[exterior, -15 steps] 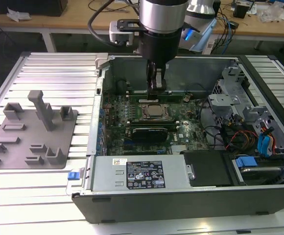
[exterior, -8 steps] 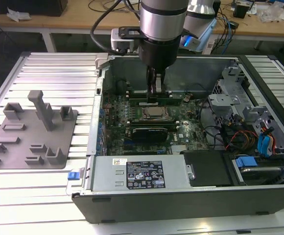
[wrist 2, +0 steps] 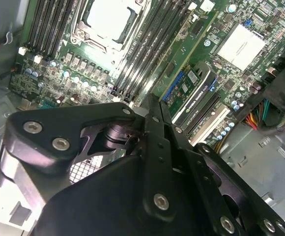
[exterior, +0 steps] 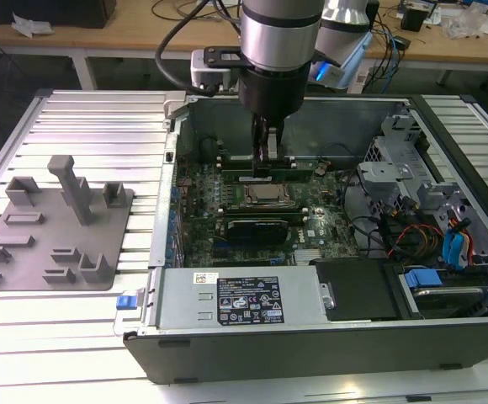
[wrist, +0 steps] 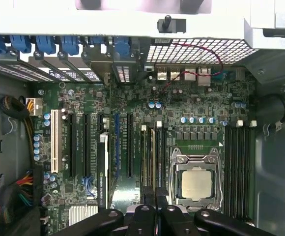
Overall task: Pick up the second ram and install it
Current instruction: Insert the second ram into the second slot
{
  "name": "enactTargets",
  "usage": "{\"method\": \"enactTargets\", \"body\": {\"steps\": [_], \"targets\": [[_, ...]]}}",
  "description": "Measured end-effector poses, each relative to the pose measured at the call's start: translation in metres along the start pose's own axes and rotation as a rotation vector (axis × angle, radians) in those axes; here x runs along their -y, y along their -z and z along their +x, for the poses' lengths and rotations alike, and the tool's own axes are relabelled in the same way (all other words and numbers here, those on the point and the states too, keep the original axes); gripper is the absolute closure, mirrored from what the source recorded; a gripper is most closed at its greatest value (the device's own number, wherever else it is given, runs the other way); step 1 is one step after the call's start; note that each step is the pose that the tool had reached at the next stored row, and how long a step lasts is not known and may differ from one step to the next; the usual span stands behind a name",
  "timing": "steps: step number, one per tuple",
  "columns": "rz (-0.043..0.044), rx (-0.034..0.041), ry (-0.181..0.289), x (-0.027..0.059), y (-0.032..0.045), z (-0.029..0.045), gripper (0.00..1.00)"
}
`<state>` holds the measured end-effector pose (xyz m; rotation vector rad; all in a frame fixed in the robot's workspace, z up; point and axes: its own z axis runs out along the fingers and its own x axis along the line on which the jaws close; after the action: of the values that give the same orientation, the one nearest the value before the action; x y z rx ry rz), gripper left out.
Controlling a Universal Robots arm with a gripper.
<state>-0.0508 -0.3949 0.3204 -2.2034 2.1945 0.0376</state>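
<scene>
One stick is the whole matter here. At the exterior view's left, a grey plastic tray of moulded blocks [exterior: 55, 244] lies on the ribbed metal worktop [exterior: 101, 118], well apart from the work.

Toward the middle is the open black computer case [exterior: 311, 353]. Inside it the second ram [wrist: 153, 157], a long thin green circuit-board stick, is held on edge in the air above the board. It hangs near the silver square CPU socket [wrist: 195, 183], and appears beyond it in the exterior view. The black two-fingered gripper [wrist: 156, 199] stands straight above the stick. Its jaws are drawn almost together and look clenched across the stick's thickness at about mid-length.

I judge the stick light and stiff along its length, but thin and brittle, with smooth faces that could slip. The best hold is on the two flat faces near the middle of the top edge, with the board kept upright. An off-centre hold would likely tilt it in the jaws.

Seen edge-on in the first wrist view, it is a narrow pale strip roughly as long as a slot rail. Its chips and label are turned away.

At the exterior view's right, a grey metal drive cage [exterior: 395, 181] stands above red and orange cables.
</scene>
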Motion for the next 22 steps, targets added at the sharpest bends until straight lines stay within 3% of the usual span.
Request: {"method": "enactTargets", "body": {"steps": [8,22], "targets": [[0.0002,0.0004,0.000,0.0000,-0.0012,0.0000,0.91],[0.0000,0.0029,0.000,-0.0002,-0.0423,0.0003,0.91]]}}
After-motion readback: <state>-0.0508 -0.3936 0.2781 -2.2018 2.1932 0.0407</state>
